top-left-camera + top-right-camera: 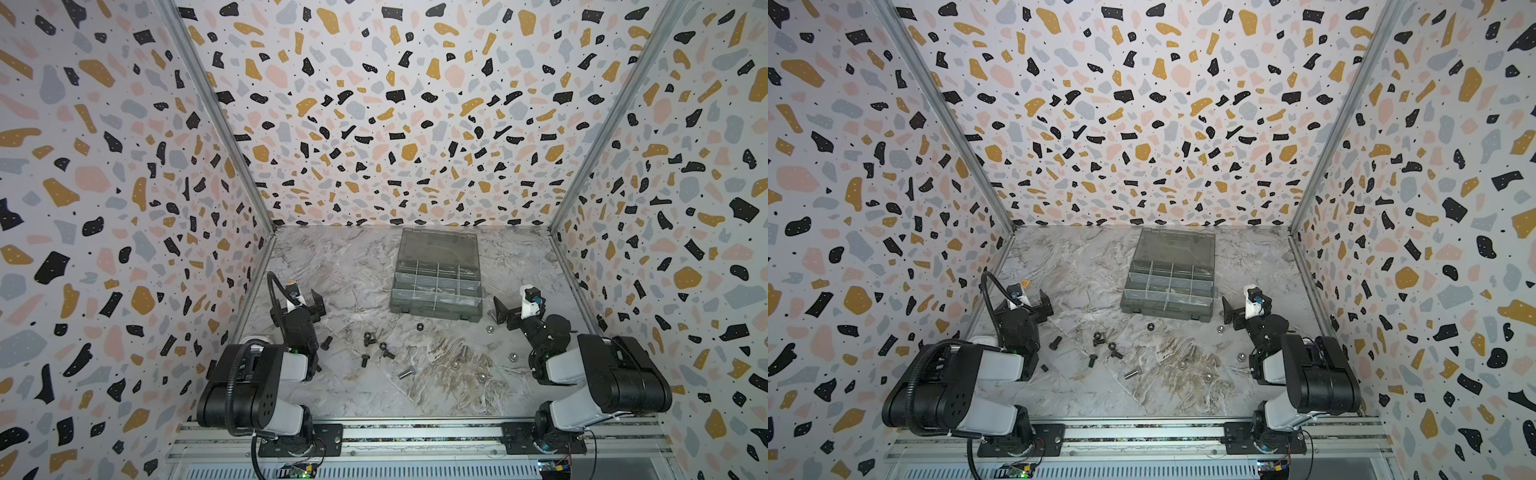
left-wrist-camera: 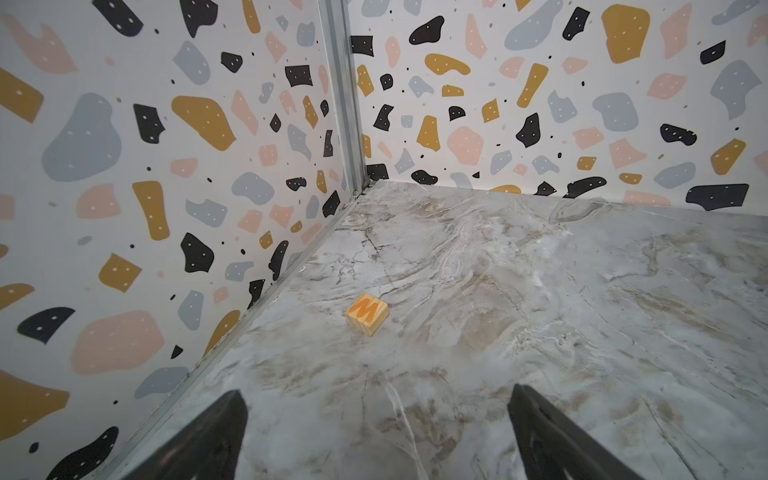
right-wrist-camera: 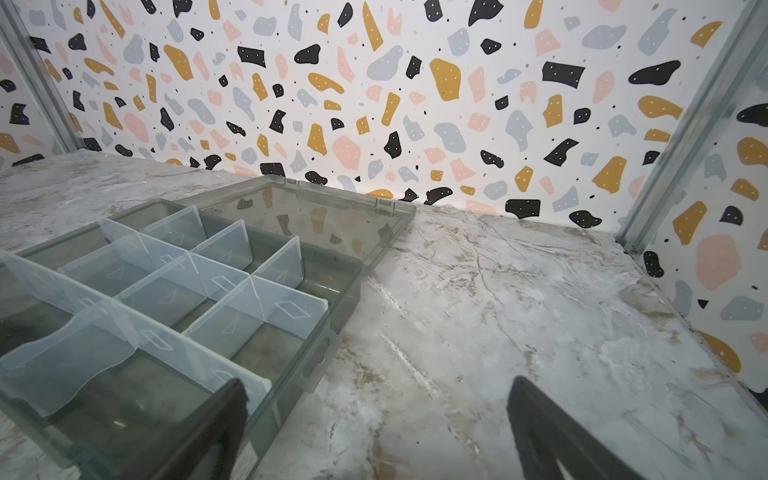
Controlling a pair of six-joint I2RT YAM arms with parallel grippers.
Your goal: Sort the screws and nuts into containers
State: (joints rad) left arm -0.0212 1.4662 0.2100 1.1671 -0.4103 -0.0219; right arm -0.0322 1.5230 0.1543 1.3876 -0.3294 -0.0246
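Note:
The containers are the compartments of a smoky-grey organiser box (image 1: 436, 309) (image 1: 1167, 313) at the back middle. Its lid lies open behind it, and clear dividers (image 3: 224, 286) split it. The compartments seen in the right wrist view look empty. Black screws (image 1: 365, 360) (image 1: 1092, 360) and one silver screw (image 1: 406, 372) lie loose in front of the box. Among them are black nuts (image 1: 419, 327) and silver nuts (image 1: 514, 356) (image 1: 1240, 356). My left gripper (image 1: 303, 307) (image 2: 378, 399) is open over bare table left of the scatter. My right gripper (image 1: 517, 309) (image 3: 376, 390) is open beside the box's right end.
A small wooden cube with an orange M (image 2: 367, 313) sits near the left wall ahead of my left gripper. Patterned walls close in three sides. A metal rail (image 1: 415, 432) carrying both arm bases runs along the front edge.

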